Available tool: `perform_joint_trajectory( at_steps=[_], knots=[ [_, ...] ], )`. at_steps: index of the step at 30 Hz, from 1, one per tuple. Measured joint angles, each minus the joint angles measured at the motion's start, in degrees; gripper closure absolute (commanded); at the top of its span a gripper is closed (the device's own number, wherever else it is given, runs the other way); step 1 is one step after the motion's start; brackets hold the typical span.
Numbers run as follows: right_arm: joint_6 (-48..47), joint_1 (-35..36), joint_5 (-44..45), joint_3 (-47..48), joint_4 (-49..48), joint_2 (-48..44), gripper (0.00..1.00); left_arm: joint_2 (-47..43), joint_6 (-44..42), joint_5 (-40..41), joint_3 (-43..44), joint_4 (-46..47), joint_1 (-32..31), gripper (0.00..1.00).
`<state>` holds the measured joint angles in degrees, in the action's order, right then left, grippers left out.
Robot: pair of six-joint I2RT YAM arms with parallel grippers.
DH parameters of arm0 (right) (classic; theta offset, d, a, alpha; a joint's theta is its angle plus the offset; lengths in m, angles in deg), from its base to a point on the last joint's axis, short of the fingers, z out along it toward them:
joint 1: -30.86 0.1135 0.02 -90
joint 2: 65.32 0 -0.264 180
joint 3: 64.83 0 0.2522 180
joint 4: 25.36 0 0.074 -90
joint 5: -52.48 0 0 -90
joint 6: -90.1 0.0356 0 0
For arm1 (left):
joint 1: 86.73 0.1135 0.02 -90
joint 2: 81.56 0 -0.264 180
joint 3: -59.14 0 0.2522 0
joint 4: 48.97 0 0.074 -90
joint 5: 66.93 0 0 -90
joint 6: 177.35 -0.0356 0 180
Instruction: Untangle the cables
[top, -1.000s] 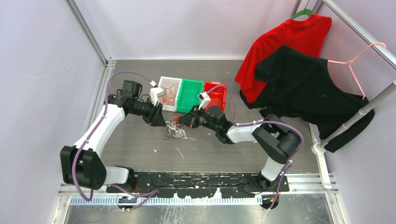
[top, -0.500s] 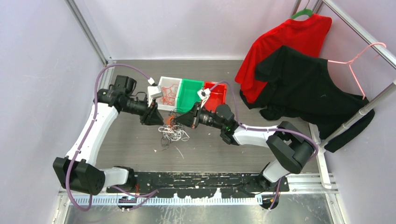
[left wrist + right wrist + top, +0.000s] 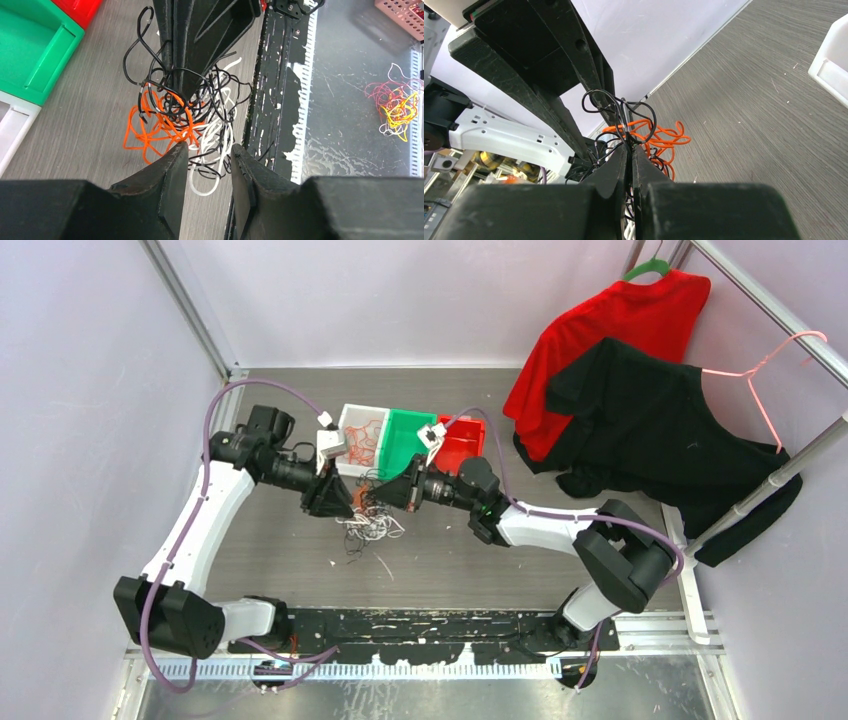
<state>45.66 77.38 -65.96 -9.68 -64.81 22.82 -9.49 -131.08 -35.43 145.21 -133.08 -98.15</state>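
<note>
Cables (image 3: 170, 120), one clump: right fingers (image 3: 618, 167) clenched on it; left fingers (image 3: 167, 175), moved nearer, parted again around strands; separation pending.

Three open plastic bins stand side by side at the far part of the grey wood-grain bench (image 3: 450, 560): a white bin (image 3: 350, 408), a green bin (image 3: 405, 445) and a red bin (image 3: 468, 435). At the right, a red T-shirt (image 3: 610, 330) hangs on a green hanger (image 3: 650, 268) near a metal rail (image 3: 770, 310). A black T-shirt (image 3: 650, 440) overlaps it, and a pink wire hanger (image 3: 770, 365) is just beside.
</note>
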Motion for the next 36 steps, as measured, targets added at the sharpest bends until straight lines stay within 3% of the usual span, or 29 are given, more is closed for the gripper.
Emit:
perform_joint_trajectory(
  at_steps=[7,15,18,22,25,33,36],
  knots=[
    [0.0,1.0,-0.2,1.6,2.4,0.9,0.98,0.1,2.8,0.6,-0.5,4.0,-0.4,0.74],
    [-0.4,1.5,-0.6,2.0,4.7,1.4,0.98,0.1,-0.7,4.2,-0.7,4.3,-0.6,0.78],
    [-0.5,1.5,-0.8,2.0,5.4,1.4,0.98,0.1,-5.0,7.6,-1.1,3.2,-0.6,0.75],
    [-0.6,1.5,-0.9,2.0,5.5,1.4,0.98,0.0,-6.2,9.0,-1.9,3.3,-0.6,0.58],
    [-0.6,1.6,-1.1,2.0,5.5,1.4,0.98,-0.1,-6.1,8.9,-2.3,3.4,-0.6,0.52],
    [-0.1,1.8,-2.4,2.0,4.8,1.4,0.99,-0.4,-6.0,8.4,-5.0,3.6,-0.6,0.48],
    [0.8,1.8,-3.1,2.2,3.5,2.0,0.99,-0.7,-4.7,7.0,-5.1,3.6,-0.6,0.55]
  ],
)
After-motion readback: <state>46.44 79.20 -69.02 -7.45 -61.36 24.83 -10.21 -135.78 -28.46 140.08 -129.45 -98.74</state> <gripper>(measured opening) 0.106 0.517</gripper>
